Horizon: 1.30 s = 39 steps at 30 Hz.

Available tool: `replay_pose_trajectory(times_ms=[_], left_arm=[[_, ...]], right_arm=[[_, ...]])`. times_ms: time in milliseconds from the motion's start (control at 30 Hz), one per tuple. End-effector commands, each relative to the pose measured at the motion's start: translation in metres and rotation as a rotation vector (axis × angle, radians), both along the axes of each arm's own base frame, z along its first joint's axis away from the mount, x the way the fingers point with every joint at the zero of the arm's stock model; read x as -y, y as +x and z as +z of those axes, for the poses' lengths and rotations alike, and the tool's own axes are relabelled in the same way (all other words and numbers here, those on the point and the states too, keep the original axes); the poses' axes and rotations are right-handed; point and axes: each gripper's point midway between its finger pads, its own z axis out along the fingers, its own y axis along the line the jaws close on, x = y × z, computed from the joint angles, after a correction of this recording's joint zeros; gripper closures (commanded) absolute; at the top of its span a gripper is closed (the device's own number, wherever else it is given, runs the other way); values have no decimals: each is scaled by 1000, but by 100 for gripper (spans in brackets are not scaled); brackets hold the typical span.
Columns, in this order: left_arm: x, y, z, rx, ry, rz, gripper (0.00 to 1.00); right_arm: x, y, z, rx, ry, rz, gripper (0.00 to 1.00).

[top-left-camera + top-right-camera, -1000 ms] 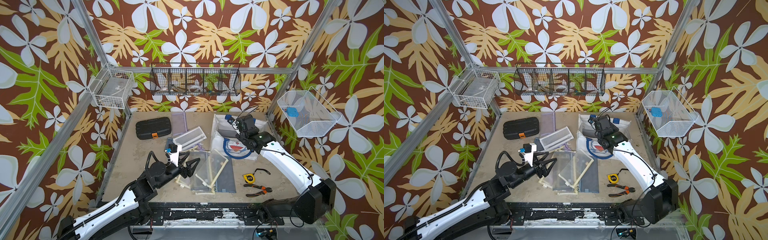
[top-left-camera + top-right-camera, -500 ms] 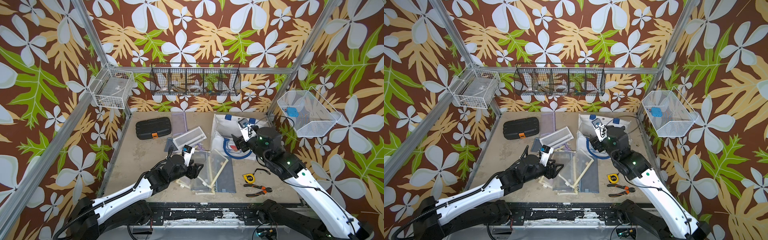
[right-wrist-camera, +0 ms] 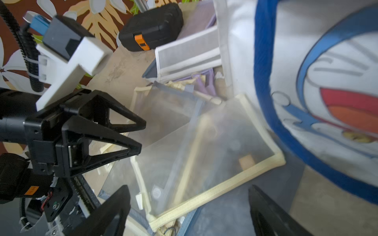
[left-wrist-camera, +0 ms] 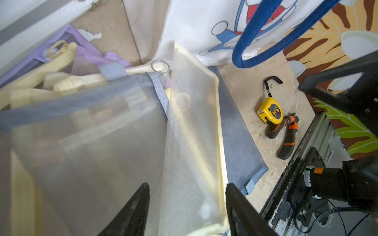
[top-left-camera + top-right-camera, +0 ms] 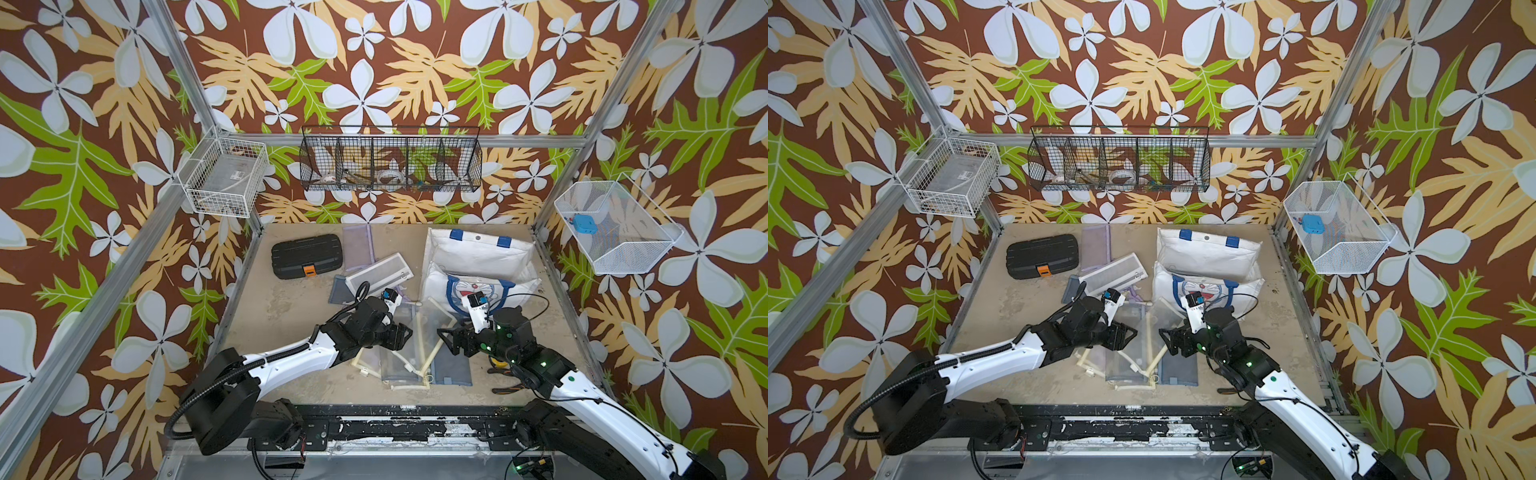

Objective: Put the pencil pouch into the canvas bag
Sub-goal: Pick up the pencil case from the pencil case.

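Our left gripper [image 5: 407, 334], half-open and empty, straddles the cream-edged pencil pouch [image 4: 194, 132], seemingly to pinch it, while our right gripper [image 5: 442, 338] gapes wide, empty, near the canvas bag [image 5: 478, 257]

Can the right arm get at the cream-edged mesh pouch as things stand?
Probably yes: the right claw is open and pointed at the cream-edged pouch with nothing between, though the left claw crowds its other side.

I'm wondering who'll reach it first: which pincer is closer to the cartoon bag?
Right. The right pincer sits just in front of the bag's near edge; the left pincer is farther off to the left, over the pouches.
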Motion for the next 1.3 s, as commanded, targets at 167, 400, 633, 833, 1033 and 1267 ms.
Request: replay_pose_trajectory(times_ms=[167,400,633,833,1033,1267], left_arm=[[0,2,-27,-49,58,-2,39],[2,-5,-44,-96,57,-17,40],[16,-20,-44,-163,-76,-58,50],[25,-27,-36,-183,-151,-93,74],[19,-30,-20,-156,-158,-94,100],[-7,-29,19,-47,-156,-30,100]], right_arm=[[-12,-1,-36,-77,71,-25,5],[-9,-3,-80,-160,24,-44,3],[-17,-9,-111,-241,8,-13,3],[-20,-10,-123,-262,-12,0,4],[-22,-10,-107,-232,-7,11,4],[-26,-10,-33,-64,93,58,3]])
